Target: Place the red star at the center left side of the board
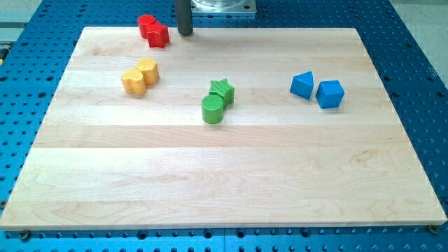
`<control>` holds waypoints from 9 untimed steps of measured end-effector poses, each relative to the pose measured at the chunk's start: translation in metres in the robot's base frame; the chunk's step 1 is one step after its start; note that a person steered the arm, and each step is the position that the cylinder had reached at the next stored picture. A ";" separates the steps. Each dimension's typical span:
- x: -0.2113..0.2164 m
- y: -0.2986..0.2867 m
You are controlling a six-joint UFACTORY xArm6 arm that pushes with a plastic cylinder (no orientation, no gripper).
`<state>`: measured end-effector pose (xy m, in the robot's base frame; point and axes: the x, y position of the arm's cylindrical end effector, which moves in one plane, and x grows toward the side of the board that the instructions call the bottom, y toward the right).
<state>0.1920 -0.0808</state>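
The red star lies near the board's top edge at the view's upper left, touching a red round block on its left. My tip stands just to the right of the red star, a small gap apart, at the board's top edge.
Two yellow blocks sit together below the red pair. A green star touches a green cylinder near the board's middle. Two blue blocks lie at the right. The wooden board rests on a blue perforated table.
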 end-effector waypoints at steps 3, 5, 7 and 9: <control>0.070 -0.049; 0.075 -0.022; 0.049 -0.080; 0.114 -0.121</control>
<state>0.3063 -0.2018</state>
